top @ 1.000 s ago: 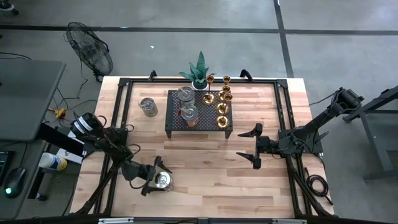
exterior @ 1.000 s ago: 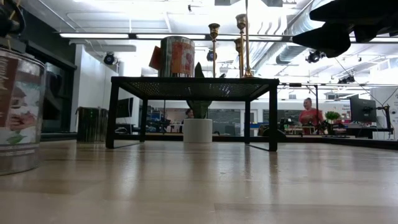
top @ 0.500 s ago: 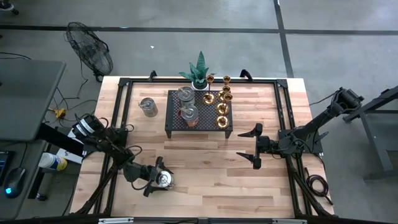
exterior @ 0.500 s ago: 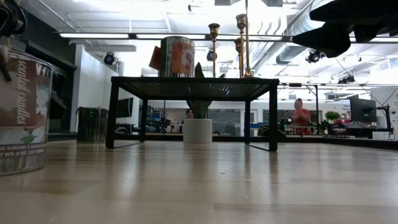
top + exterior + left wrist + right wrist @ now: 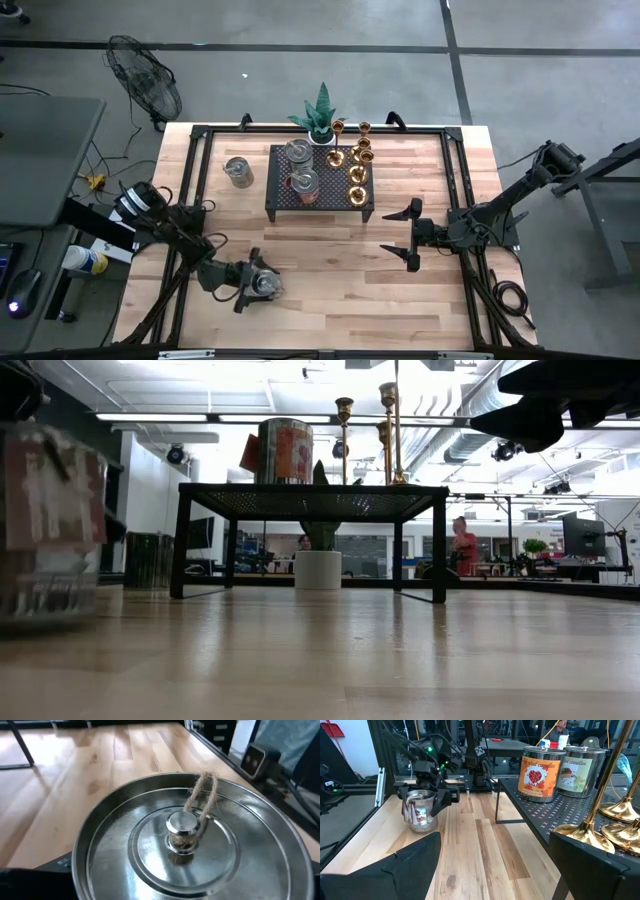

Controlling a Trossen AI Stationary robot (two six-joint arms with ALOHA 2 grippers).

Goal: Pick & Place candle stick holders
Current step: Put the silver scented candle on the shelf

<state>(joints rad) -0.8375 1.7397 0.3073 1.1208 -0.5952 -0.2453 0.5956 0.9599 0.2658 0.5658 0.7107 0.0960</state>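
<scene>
Two dark robot arms work over a light wooden table [image 5: 330, 290]. Nearest the front edge, the left claw [image 5: 262, 285] reaches in from the left side and wraps a round silvery tin holder [image 5: 263, 285], its fingers set wide around the tin's sides. From the left wrist view the tin's lid fills the picture, with a small metal knob [image 5: 182, 826] at its middle and a loop of twine [image 5: 204, 795] tied to it. The tin is held upright just off the table, well apart from the rack.

Farther in and to the right, the right claw [image 5: 411, 235] hovers above the table with its fingers spread wide, holding nothing.

Beyond both claws, a black perforated rack [image 5: 320, 180] stands mid-table. Two labelled tins [image 5: 302, 168] sit on its left half; several brass-gold candle stick holders [image 5: 356, 160] cluster on its right half. Another silvery tin [image 5: 238, 172] stands on the table just left of the rack. Behind the rack sits a spiky green plant [image 5: 320, 110] in a white pot.
</scene>
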